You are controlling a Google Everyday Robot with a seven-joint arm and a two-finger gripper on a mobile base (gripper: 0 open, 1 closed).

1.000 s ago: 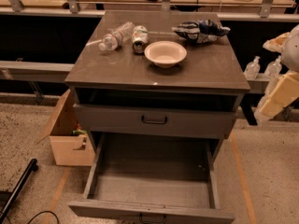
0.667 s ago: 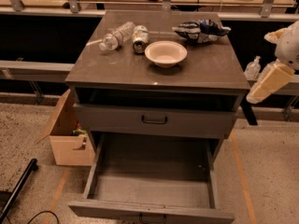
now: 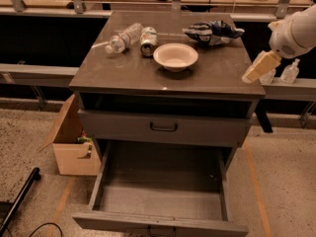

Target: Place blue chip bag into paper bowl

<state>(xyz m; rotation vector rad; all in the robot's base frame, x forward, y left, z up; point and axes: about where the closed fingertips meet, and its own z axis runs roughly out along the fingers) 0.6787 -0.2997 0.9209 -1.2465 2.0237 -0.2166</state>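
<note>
The blue chip bag (image 3: 213,32) lies crumpled at the back right of the grey cabinet top (image 3: 128,75). The paper bowl (image 3: 176,56) sits upright and empty near the middle of the top, just left of and in front of the bag. My gripper (image 3: 255,71) hangs on the white arm at the cabinet's right edge, a little above the top. It is right of the bowl, in front of the bag, and touches neither.
A clear plastic bottle (image 3: 123,37) and a crushed can (image 3: 148,40) lie left of the bowl. The cabinet's bottom drawer (image 3: 163,196) is pulled open. A cardboard box (image 3: 74,149) stands on the floor at the left. Small bottles (image 3: 291,70) stand behind the arm.
My gripper has sunk a little and moved left, from beside the cabinet to its right top edge. The bag, the bowl, the bottle and the can have not moved.
</note>
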